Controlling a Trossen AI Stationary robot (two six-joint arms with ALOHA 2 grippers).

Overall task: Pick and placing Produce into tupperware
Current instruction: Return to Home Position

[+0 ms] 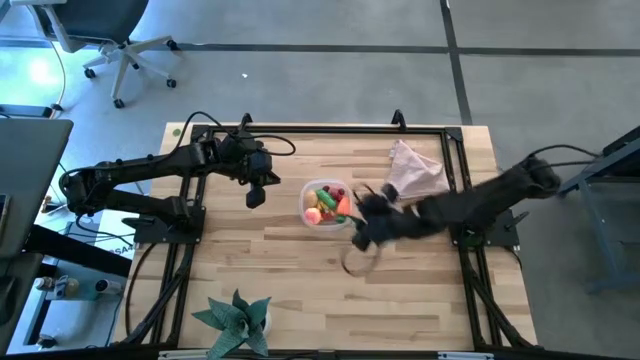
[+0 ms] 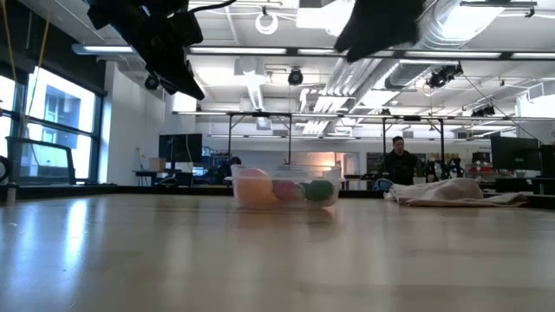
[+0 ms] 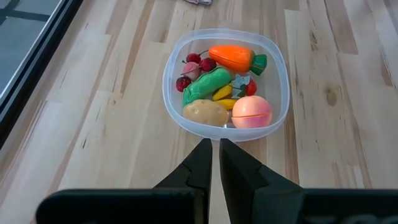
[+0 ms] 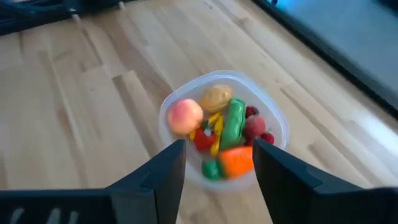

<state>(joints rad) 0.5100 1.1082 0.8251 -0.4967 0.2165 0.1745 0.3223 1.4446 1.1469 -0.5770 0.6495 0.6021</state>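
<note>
The clear tupperware (image 1: 304, 200) stands on the wooden table near its middle. It holds the produce: an orange carrot (image 3: 232, 57), a green pepper (image 3: 205, 84), a tan potato (image 3: 204, 112), a pink-orange round fruit (image 3: 252, 112), red cherries (image 3: 194, 62) and yellow sticks (image 3: 222, 94). My left gripper (image 1: 255, 197) hangs shut in the air to the container's left, pointing at it. My right gripper (image 4: 217, 165) is open with nothing between its fingers. It hovers above the table just right of and nearer than the container (image 4: 214, 74).
A pinkish-beige cloth (image 1: 415, 170) lies crumpled at the far right of the table. A green leafy fake plant (image 1: 235, 320) stands at the near edge, left of centre. A black frame (image 1: 320, 130) runs around the work area. A person (image 2: 399, 163) stands in the room behind.
</note>
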